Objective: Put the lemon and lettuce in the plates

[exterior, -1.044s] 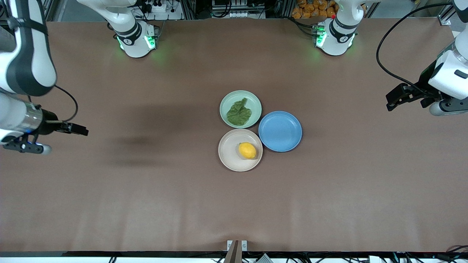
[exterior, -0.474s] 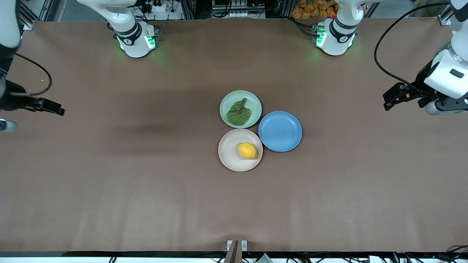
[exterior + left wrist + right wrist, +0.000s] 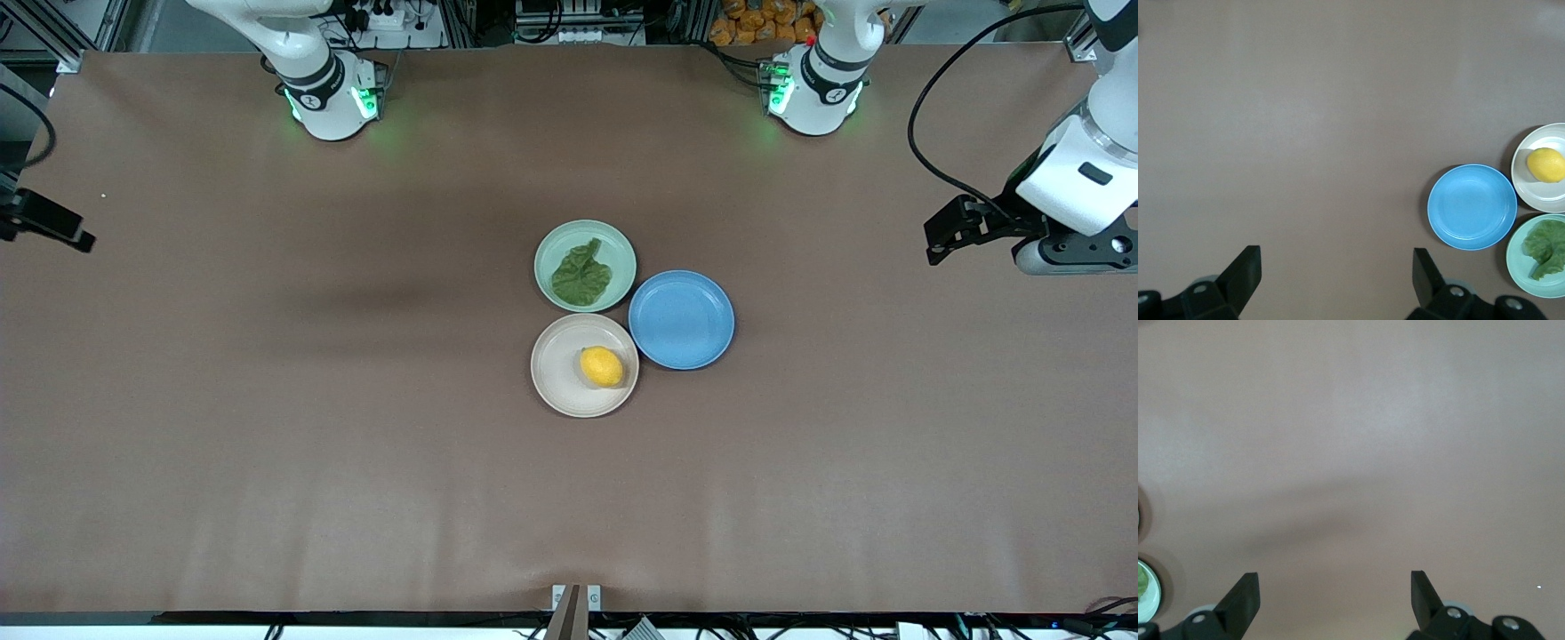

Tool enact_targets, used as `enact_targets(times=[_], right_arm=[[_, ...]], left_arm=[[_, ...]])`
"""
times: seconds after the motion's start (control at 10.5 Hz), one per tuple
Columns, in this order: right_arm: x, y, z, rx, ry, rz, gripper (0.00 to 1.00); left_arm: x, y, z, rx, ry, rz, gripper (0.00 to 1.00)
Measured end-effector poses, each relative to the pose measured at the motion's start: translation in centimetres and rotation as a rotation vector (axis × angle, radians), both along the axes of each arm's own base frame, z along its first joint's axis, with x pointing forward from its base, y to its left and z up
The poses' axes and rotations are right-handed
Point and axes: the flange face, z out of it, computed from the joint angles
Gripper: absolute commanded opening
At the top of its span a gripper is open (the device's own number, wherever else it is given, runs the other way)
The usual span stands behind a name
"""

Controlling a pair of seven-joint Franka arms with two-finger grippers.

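Lemon [image 3: 602, 366] sat in the beige plate [image 3: 558, 380], toward the blue plate's side of it. Lettuce [image 3: 581, 274] lay flat in the mint plate [image 3: 551, 244], farther from the front camera. Blue plate [image 3: 681, 319] was bare, beside both of them. By my read both placements were done.

Left gripper [image 3: 1336, 271] hung over bare table at the left arm's end, fingers spread wide, holding nothing. Right gripper [image 3: 1335, 596] hung over bare table at the right arm's end, also wide open and empty; in the front view only a bit of it showed at the frame edge [image 3: 44, 225]. Both were well apart from the plates.

I judged the step in hand to be retreat and park. To do it well I'd hold both grippers high and away from the plate cluster, with no pass over the lemon, since it looked free to roll and sat off-centre. I'd leave the fingers open and make no further contact with anything.
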Motion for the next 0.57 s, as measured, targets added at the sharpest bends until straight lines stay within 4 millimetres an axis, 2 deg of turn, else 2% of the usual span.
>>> enact_targets(times=[0.28,0.57], right_arm=[[-1.1,-0.9,2.5,-0.004,-0.040,-0.012,1.00],[-1.6,-1.6,3.1,-0.004,-0.050,-0.024,1.00]], left_arm=[[0.0,0.0,0.0,0.000,0.000,-0.001,1.00],[0.0,0.0,0.0,0.000,0.000,-0.001,1.00]])
